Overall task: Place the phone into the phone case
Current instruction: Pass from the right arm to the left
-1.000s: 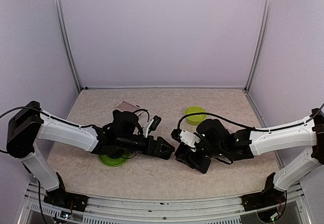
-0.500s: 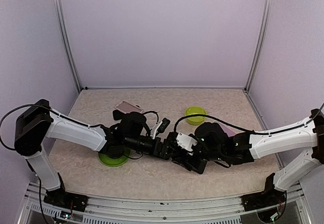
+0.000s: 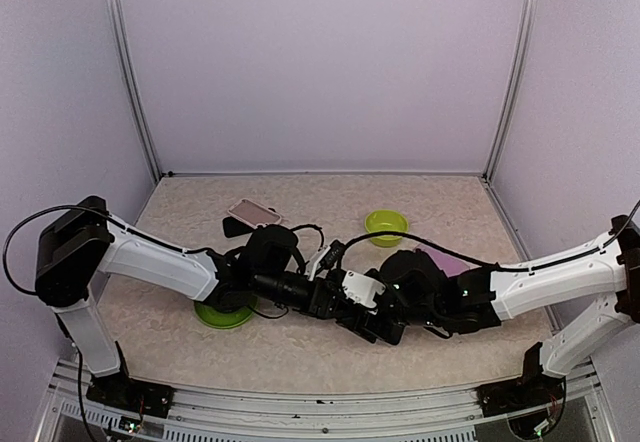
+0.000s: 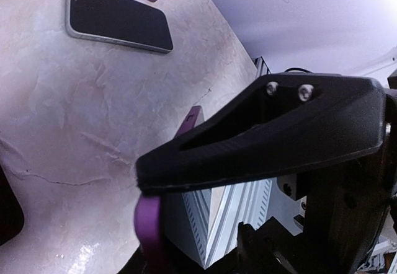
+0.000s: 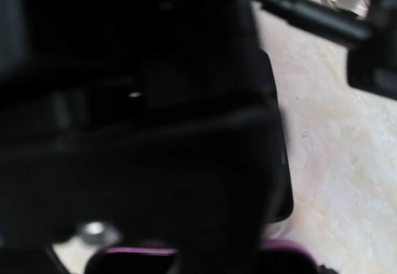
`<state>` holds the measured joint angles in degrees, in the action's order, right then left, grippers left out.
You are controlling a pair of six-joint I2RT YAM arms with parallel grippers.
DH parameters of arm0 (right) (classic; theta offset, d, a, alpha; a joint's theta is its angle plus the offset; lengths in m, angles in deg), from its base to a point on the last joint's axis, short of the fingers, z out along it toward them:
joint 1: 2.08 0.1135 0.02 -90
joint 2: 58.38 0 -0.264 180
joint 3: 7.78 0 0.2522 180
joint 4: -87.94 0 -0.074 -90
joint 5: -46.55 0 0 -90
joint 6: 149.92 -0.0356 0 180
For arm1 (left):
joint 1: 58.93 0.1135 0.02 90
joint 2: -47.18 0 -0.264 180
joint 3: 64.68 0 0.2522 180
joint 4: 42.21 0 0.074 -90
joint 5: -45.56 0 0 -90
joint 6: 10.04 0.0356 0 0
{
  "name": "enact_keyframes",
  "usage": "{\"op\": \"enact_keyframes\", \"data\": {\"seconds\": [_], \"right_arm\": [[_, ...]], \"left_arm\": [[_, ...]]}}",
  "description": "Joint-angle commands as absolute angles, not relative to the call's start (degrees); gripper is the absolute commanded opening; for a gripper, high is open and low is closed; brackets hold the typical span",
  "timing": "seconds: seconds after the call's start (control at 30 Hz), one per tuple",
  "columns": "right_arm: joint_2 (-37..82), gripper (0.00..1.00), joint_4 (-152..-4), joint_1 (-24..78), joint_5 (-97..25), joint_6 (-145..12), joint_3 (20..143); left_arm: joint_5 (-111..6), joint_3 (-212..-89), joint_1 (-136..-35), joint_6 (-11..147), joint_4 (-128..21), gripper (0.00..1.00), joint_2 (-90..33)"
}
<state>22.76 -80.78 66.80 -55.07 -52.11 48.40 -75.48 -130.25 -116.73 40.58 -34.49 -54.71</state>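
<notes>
Together, the two arms reach inward and low over the beige marbled tabletop (image 3: 300,352), meeting near its middle. The left arm stretches rightward from its raised shoulder, and the right arm stretches leftward, so the left gripper (image 3: 332,300) and right gripper (image 3: 362,312) are crowded against each other. In the left wrist view one black finger (image 4: 260,131) fills the picture, with the edge of a purple plastic phone case (image 4: 149,224) showing just beneath it. Whether either gripper's jaws are closed on that case I cannot tell: the right wrist view is a dark blur with only a purple strip at its bottom edge. The black-screened, silver-edged phone (image 4: 118,26) lies flat, screen up, on the table beyond the left finger, apart from the case. From above it is hidden by the right arm. A second purple flat piece (image 3: 445,261) peeks out just behind the right forearm. To the far left lies a pale pink flat rectangular slab (image 3: 250,211). A lime green round bowl (image 3: 386,227) sits far of the right arm, and a green round plate (image 3: 225,313) is partly covered by the left arm. In all there are two arms, two phones, two purple pieces, one pink slab, one bowl and one plate.
</notes>
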Motion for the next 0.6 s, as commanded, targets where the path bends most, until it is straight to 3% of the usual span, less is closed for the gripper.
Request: {"op": "enact_keyframes", "data": {"seconds": [0.0, 0.17, 0.3, 0.4, 0.57], "right_arm": [[23.8, 0.46, -82.8, 68.1, -57.3, -51.3, 49.9], [24.0, 0.46, -82.3, 68.6, -58.9, -51.1, 50.2], [23.7, 0.47, -82.2, 68.8, -59.8, -50.8, 50.3], [23.7, 0.50, -81.9, 68.9, -60.3, -50.7, 50.4], [22.8, 0.70, -81.6, 68.9, -61.7, -51.2, 50.3]], "left_arm": [[-76.6, -131.7, -117.4, 41.5, -33.5, 0.32, -55.8], [-77.0, -131.7, -117.6, 41.4, -33.5, 0.10, -55.9], [-76.8, -131.9, -117.8, 42.1, -34.3, 0.00, -55.9], [-76.4, -131.7, -117.7, 42.5, -34.5, 0.00, -55.5], [-73.5, -131.4, -117.8, 44.6, -35.5, 0.00, -53.4]]}}
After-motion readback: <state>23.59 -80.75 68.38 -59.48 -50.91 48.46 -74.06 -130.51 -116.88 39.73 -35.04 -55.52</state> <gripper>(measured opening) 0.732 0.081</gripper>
